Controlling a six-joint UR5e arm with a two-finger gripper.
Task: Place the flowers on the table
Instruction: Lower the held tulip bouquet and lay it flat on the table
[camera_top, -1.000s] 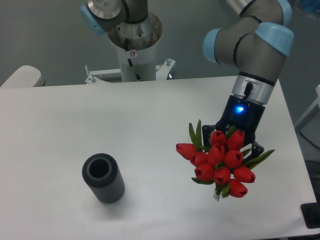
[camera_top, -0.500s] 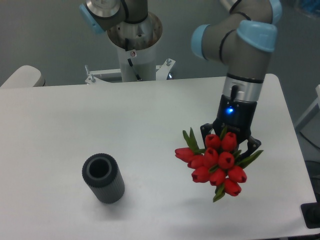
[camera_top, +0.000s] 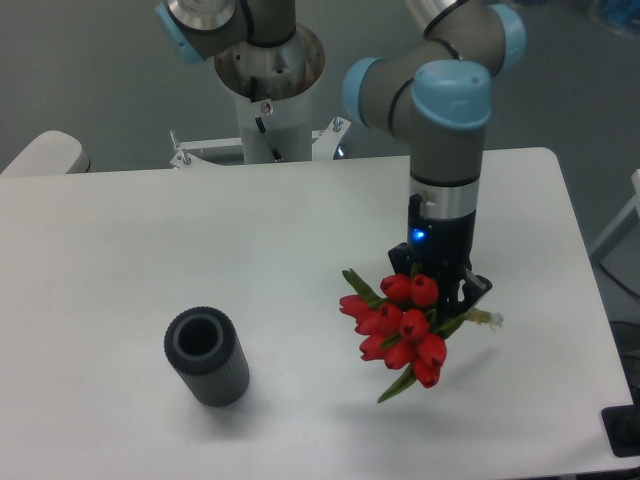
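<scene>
**Flowers held over desk**

White desk (camera_top: 150, 230) against grey wall; dark vase (camera_top: 207, 357) upright at front left. Arm reaching down at a slant, tool (camera_top: 437, 290) clenched on flowers (camera_top: 402, 325), carried tilted above desk's right half, well apart from vase.

Upright dark ribbed vase (camera_top: 207, 357)

Robotics lab — pedestal-mounted arm (camera_top: 440, 110), bare white table (camera_top: 150, 240), grey backdrop
</scene>
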